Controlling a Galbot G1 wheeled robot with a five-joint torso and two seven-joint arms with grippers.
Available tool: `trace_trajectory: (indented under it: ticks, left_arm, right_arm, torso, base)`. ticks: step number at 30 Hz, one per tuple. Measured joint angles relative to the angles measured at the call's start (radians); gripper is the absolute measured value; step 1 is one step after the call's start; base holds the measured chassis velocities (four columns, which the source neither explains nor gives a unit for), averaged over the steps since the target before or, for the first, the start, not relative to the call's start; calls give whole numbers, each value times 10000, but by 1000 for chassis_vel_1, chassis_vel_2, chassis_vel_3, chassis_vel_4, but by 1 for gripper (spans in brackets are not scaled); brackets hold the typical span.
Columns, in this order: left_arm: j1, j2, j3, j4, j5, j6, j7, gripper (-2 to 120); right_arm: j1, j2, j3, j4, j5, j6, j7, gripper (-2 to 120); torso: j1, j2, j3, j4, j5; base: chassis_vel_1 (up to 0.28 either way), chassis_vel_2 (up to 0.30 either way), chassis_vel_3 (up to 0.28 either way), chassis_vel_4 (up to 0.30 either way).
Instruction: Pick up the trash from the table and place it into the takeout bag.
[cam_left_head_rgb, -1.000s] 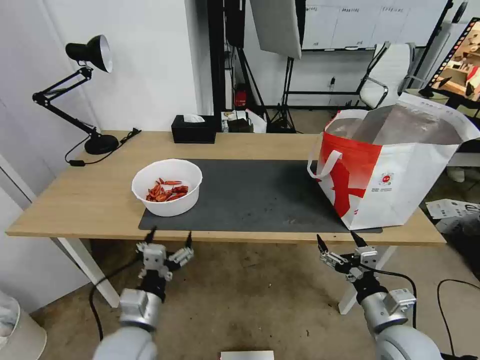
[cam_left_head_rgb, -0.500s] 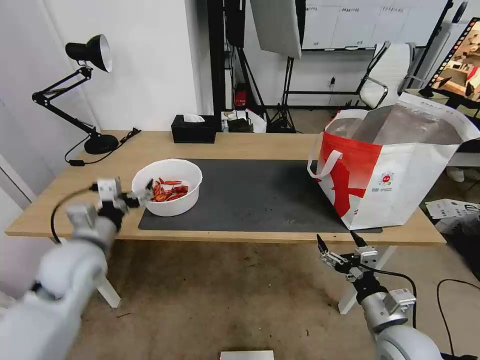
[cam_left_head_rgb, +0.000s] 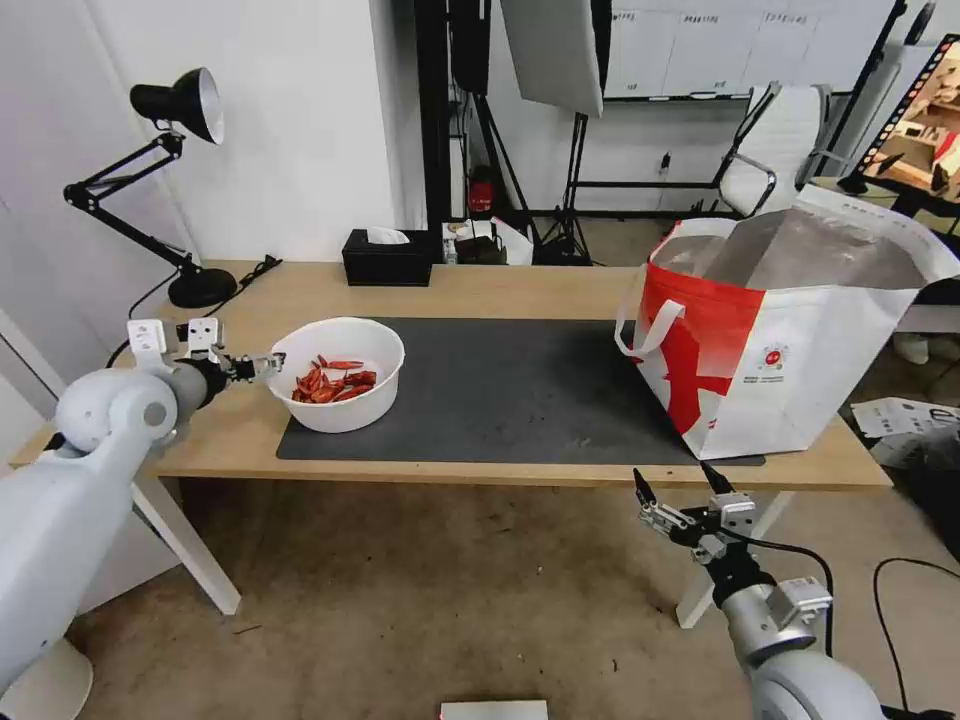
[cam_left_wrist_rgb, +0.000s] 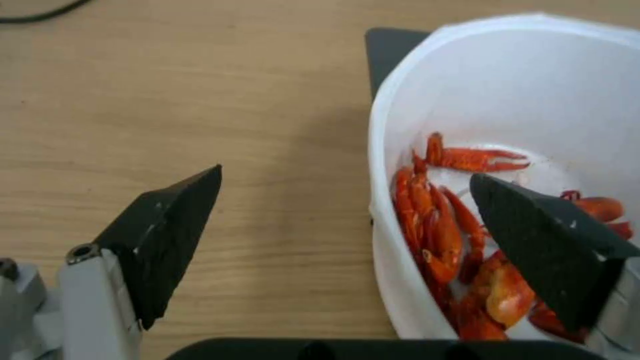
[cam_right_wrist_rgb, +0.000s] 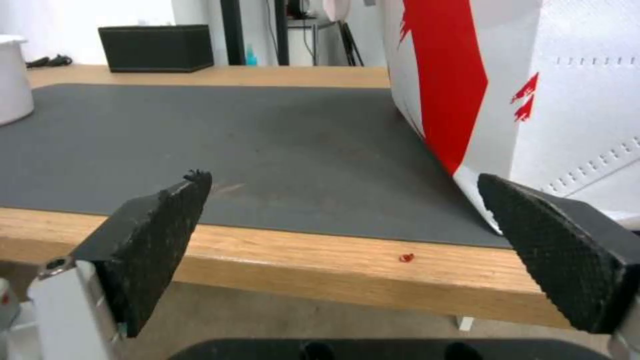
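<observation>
One piece of trash in sight: white bowl (cam_left_head_rgb: 335, 373) of red crayfish scraps (cam_left_head_rgb: 333, 381), sitting on the table (cam_left_head_rgb: 520, 288) at the left corner of the dark mat (cam_left_head_rgb: 510, 390), well apart from the takeout bag (cam_left_head_rgb: 785, 335) standing open at the mat's right end. Left gripper (cam_left_wrist_rgb: 347, 227) at the bowl's left rim, jaws spread wide, one finger (cam_left_wrist_rgb: 163, 235) outside over bare wood, the other (cam_left_wrist_rgb: 543, 250) inside above the scraps, rim wall between them. Right gripper (cam_left_head_rgb: 678, 487) parked low before the table edge, beneath the bag, jaws likewise wide apart. Likely risks: thin wall buckling under a hard pinch, bowl tipping when lifted by one side, scraps spilling onto mat or floor on the way across; also snagging a loop handle (cam_left_head_rgb: 645, 325) at the bag's mouth.
</observation>
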Motion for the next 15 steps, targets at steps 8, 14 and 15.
trace_trajectory:
  ticks: [8, 14, 15]
  left_arm:
    - [-205, -102, 389, 505, 19, -40, 153, 99]
    - [-395, -186, 718, 772, -98, -66, 114, 80]
    - [-430, -198, 729, 775, -127, -69, 69, 75]
  right_arm:
    - [0, 0, 0, 0, 0, 0, 0, 100]
    - [0, 0, 0, 0, 0, 0, 0, 100]
    - [0, 0, 0, 0, 0, 0, 0, 100]
  torso:
    - [0, 0, 0, 1, 0]
    - [0, 0, 0, 0, -5]
    - [0, 0, 0, 0, 4]
  base:
    - [0, 0, 0, 0]
    - [0, 0, 0, 0]
    - [0, 0, 0, 0]
